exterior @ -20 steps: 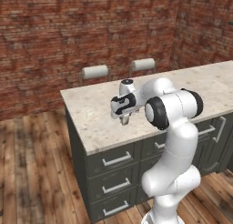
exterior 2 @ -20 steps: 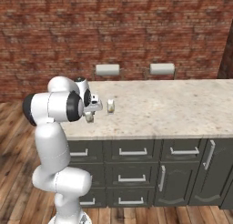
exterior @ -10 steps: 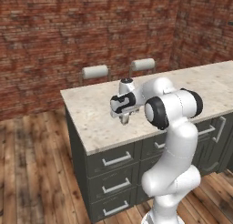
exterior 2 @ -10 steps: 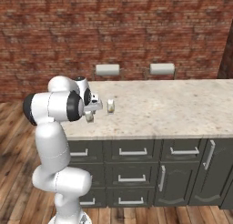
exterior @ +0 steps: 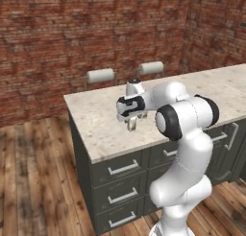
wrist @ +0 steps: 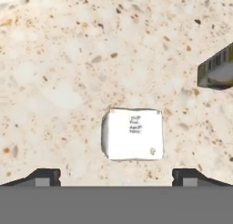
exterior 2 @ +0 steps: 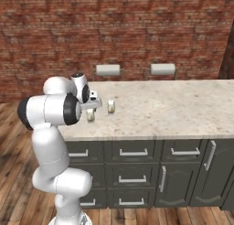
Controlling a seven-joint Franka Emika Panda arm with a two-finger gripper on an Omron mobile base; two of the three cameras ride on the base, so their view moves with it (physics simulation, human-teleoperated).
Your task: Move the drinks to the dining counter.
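The bench (exterior: 101,122), a rectangular island with a light speckled stone top over dark grey drawers with silver handles, stands before a red brick wall (exterior: 72,33) on a wood plank floor (exterior: 33,182). Two stools (exterior 2: 108,70) with pale seats sit along its far side, close against the bench edge.

The white arm (exterior: 185,120) reaches over the near left part of the bench top, its claw (exterior: 131,121) pointing straight down.

Two small pale boxes stand upright on the stone. The first box (wrist: 132,134) is directly beneath the claw; in the hand view its top sits between the two dark fingertips (wrist: 44,177), which stand wide apart with clear gaps on both sides and do not touch it. The claw is spread and grips nothing. In the right base view this box shows just below the hand, resting on the bench.

The second box (exterior 2: 111,107) stands just beside the first, apart from it, farther along the bench from the arm. In the hand view only its edge shows at the right margin.
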